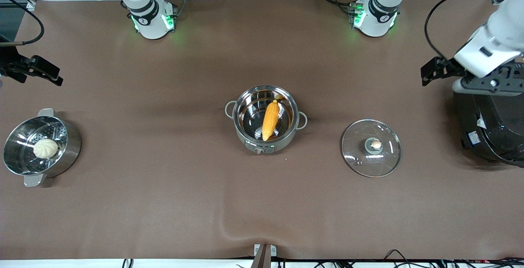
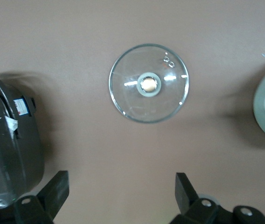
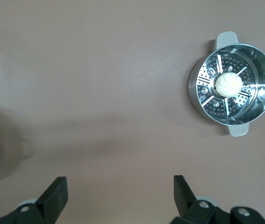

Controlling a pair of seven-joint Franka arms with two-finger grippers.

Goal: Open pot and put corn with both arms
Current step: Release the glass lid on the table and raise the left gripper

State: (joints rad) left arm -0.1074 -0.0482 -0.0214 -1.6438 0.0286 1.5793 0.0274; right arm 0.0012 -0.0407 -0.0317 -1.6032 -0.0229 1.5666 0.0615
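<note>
The pot point(image 1: 265, 119) sits mid-table point(image 1: 163, 202), uncovered, front knob panel toward the front camera, grey loop handles pointing toward each arm's end. The corn point(image 1: 270, 120) lies inside the pot, tapered tip at the rim nearest the front camera, thick end short of the rim on the robots' side.

The glass lid point(image 1: 371, 147) lies flat on the table, copper knob up, toward the left arm's end, well apart from the pot and slightly nearer the front camera. In the left wrist view the lid point(image 2: 148, 83) shows whole, knob centered.

The left gripper point(image 1: 440, 71) is up in the air at the left arm's end, just beside the black rice cooker point(image 1: 491, 124). Its fingers are spread wide and hold nothing; in the left wrist view the left gripper point(image 2: 120, 198) has bare table between its fingers.

The right gripper point(image 1: 39, 71) is up at the right arm's end, over bare table, near the steel steamer pot point(image 1: 39, 147). Fingers spread wide, empty; same in the right wrist view point(image 3: 118, 198). The steamer pot holds a white bun point(image 1: 45, 148) on its perforated insert point(image 3: 228, 86).
</note>
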